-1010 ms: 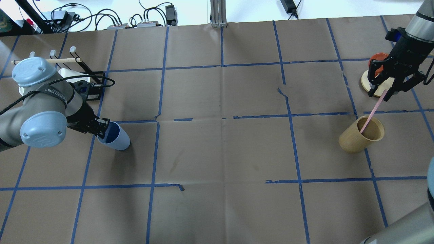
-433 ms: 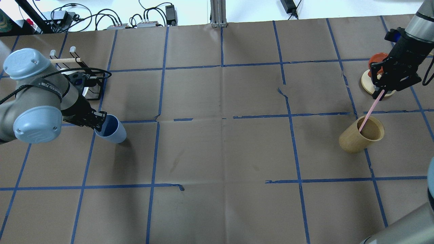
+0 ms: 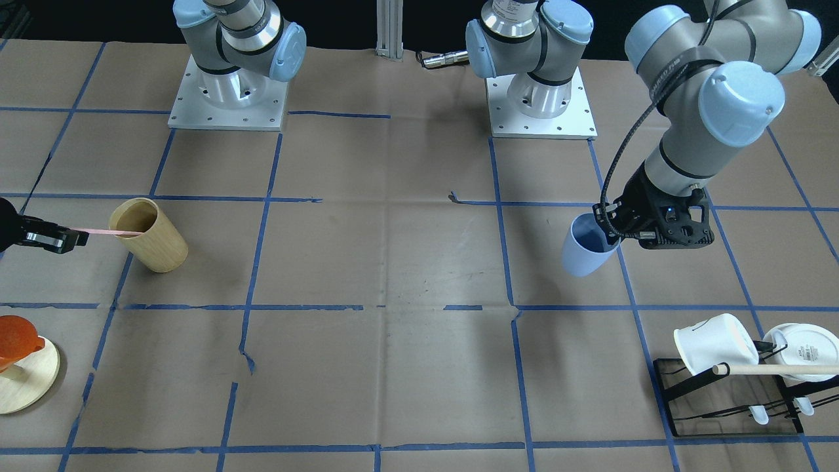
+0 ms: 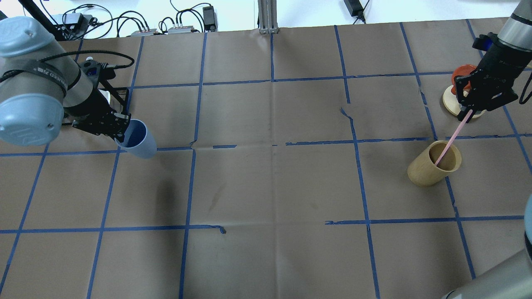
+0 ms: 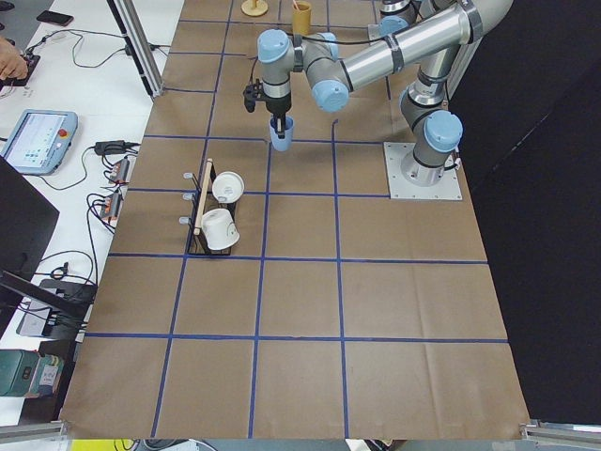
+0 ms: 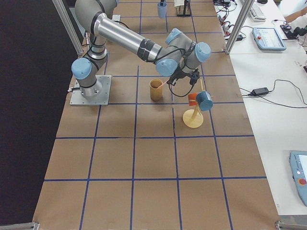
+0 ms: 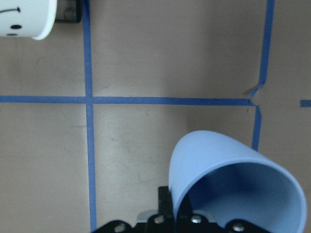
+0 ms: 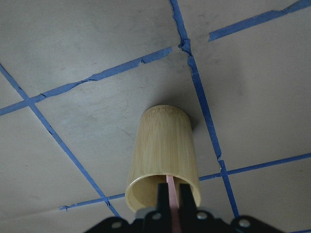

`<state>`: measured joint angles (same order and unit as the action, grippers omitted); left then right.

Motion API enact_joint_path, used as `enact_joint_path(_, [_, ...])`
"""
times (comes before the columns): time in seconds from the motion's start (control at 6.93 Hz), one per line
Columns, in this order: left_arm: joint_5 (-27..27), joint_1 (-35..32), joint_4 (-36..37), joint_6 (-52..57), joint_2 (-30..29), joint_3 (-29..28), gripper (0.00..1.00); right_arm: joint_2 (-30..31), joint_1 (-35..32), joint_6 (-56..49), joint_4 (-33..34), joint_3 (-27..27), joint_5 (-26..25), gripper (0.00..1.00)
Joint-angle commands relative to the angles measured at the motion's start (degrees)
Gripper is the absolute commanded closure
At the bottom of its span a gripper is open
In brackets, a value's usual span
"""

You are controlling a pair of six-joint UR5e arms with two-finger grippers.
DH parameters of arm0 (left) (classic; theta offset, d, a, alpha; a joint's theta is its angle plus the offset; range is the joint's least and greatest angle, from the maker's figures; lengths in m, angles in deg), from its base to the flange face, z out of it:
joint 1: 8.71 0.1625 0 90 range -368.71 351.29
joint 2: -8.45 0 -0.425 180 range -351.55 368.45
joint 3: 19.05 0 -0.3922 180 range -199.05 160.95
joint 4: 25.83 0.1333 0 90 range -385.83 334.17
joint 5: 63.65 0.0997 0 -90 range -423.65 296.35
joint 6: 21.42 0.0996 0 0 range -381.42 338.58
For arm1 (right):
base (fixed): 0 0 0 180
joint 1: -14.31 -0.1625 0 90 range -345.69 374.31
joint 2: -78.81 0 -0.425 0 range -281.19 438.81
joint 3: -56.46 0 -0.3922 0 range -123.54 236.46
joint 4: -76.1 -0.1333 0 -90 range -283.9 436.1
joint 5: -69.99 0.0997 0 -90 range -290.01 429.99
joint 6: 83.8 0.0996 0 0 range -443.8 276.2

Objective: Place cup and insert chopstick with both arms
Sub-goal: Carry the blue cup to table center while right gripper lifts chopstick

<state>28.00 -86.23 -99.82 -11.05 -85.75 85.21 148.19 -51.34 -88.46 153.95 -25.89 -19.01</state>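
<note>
My left gripper (image 4: 121,129) is shut on the rim of the light blue cup (image 4: 139,141) and holds it tilted above the table; it also shows in the front view (image 3: 585,250) and the left wrist view (image 7: 233,187). My right gripper (image 4: 468,112) is shut on the top of the pink chopstick (image 4: 454,136). The chopstick's lower end stands inside the tan wooden cup (image 4: 430,169). The right wrist view shows the chopstick (image 8: 171,191) between the fingers and the tan cup (image 8: 163,150) below.
A black rack (image 3: 727,393) with two white mugs (image 3: 713,342) and a wooden rod stands in front of the left arm. An orange piece on a round wooden base (image 4: 451,99) sits under the right gripper. Blue tape lines cross the brown paper.
My left gripper has lifted the blue cup and carried it away from the robot. My right gripper has shut on the chopstick, and the tan cup has shifted slightly left.
</note>
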Motion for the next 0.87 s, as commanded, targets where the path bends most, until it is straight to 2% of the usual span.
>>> enact_joint_path(0.0, [-0.4, -5.3, -5.0, -8.0, -0.7, -4.5, 0.86, 0.5, 0.1, 0.1, -0.2, 0.8, -0.5, 0.85])
enact_joint_path(0.29, [-2.9, -11.6, -3.6, -18.1, -4.1, -5.7, 0.86, 1.8, 0.1, 0.9, -4.6, 5.2, -0.4, 0.85])
enact_joint_path(0.43, [-2.9, -17.4, 1.4, -25.8, -7.4, -6.9, 0.86, 1.8, 0.0, 0.9, -7.2, 8.8, 0.0, 0.85])
enact_joint_path(0.72, [-3.6, -24.9, 4.2, -35.7, -14.2, -11.4, 0.86, 2.4, 0.0, 1.7, -12.3, 15.9, 0.2, 0.85])
